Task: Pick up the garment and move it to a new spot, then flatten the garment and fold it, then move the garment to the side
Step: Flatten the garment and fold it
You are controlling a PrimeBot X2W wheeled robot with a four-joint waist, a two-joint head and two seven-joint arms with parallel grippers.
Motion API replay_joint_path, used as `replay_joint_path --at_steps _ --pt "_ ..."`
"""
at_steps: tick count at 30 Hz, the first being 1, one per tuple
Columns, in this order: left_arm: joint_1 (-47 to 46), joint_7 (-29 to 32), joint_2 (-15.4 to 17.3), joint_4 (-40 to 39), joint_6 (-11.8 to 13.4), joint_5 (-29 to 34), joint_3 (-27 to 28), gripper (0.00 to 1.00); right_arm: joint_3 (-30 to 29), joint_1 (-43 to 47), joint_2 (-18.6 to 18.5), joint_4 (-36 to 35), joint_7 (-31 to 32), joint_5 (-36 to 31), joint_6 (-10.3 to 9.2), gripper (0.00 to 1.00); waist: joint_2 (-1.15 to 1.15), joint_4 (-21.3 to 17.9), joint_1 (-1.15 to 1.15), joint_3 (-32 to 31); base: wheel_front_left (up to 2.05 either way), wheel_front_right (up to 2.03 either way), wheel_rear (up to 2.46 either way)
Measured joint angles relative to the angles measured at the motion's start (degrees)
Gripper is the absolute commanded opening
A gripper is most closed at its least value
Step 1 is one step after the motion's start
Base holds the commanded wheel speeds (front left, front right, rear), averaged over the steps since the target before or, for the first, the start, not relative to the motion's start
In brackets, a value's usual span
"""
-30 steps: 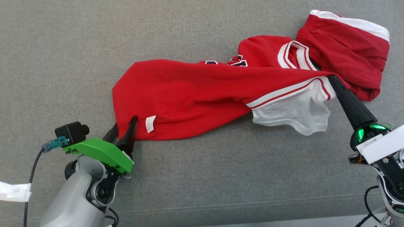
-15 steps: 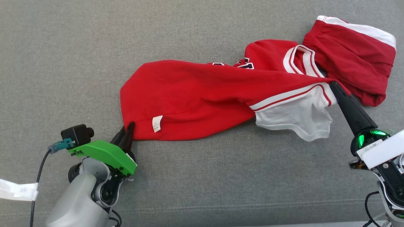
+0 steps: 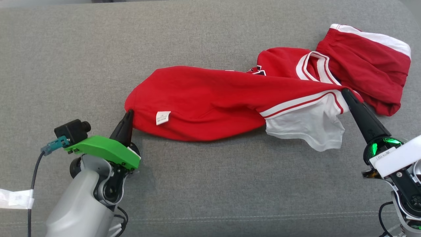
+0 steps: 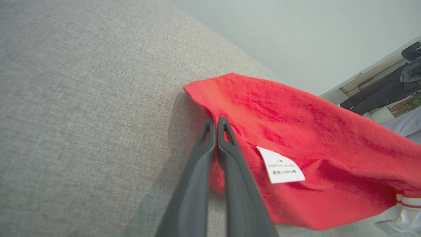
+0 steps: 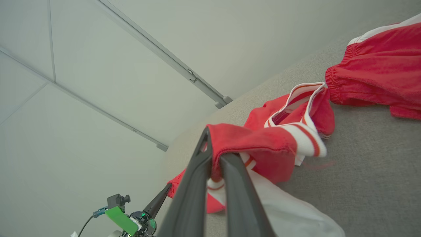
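The garment (image 3: 213, 98) is a red shirt with white sleeves and striped trim, stretched across the grey cushion. My left gripper (image 3: 128, 113) is shut on its hem corner, close to a white care label (image 3: 162, 117); in the left wrist view the two fingers (image 4: 215, 123) pinch the red hem (image 4: 263, 108). My right gripper (image 3: 345, 92) is shut on the shoulder by the white sleeve (image 3: 306, 121), and the right wrist view shows red cloth (image 5: 253, 141) bunched between its fingers. The shirt is partly lifted between both grippers.
Red shorts with a white band (image 3: 368, 56) lie at the far right, touching the shirt's collar side. The grey cushion (image 3: 82, 65) extends wide to the left and front. A pale wall (image 5: 98, 65) rises behind it.
My left gripper closed on the hem corner and raised it off the cushion. The head camera has shifted, so the whole picture moved slightly.
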Motion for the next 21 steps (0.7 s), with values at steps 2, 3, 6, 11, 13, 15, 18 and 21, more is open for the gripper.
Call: replay_joint_path --at_steps 2,3,6,11,13,15,18,21 --pt "-0.63 -1.99 0.32 -2.52 -0.03 -0.78 1.34 0.00 -0.13 0.25 0.01 0.18 -0.51 -0.03 0.09 0.00 0.00 0.10 0.00 -0.97 0.00 0.00 0.00" --pt "-0.82 -2.50 0.59 -3.53 -0.03 -1.69 1.97 0.00 -0.56 0.23 0.13 0.15 -1.15 -0.11 0.09 0.00 0.00 0.13 0.00 -1.33 0.00 0.00 0.00" --pt "-0.96 -3.23 1.89 -7.25 -0.05 -3.31 4.25 0.00 -2.42 -0.98 1.72 -0.33 -2.96 0.07 0.07 0.00 0.00 0.19 0.00 -2.53 0.00 0.00 0.00" --pt "-2.92 -3.30 4.46 -16.02 -0.05 -5.79 5.60 0.00 -2.86 -7.59 2.27 -1.20 -2.89 0.89 -0.53 0.00 0.00 0.33 0.00 -4.91 0.00 0.00 0.00" --pt "-4.43 -3.30 5.69 -19.33 -0.05 -6.20 6.25 0.00 -2.46 -10.10 2.50 -1.40 -1.82 2.54 -0.97 0.00 0.00 0.48 0.00 -6.03 0.00 0.00 0.00" --pt "-5.04 -3.30 6.30 -20.92 -0.05 -6.54 6.68 0.00 -1.82 -11.15 2.79 -1.64 -1.12 3.45 -1.02 0.00 0.00 0.58 0.00 -6.62 0.00 0.00 0.00" --pt "-5.77 -3.32 7.77 -25.66 -0.05 -7.94 8.28 0.00 1.05 -13.65 4.30 -2.92 1.24 6.62 -1.03 0.00 0.00 0.92 0.00 -8.53 0.00 0.00 0.00" --pt "-5.75 -3.72 8.89 -30.05 -0.05 -10.21 10.47 0.00 2.36 -14.49 5.83 -5.17 2.34 9.50 -1.44 0.00 0.00 1.32 0.00 -10.54 0.00 0.00 0.00"
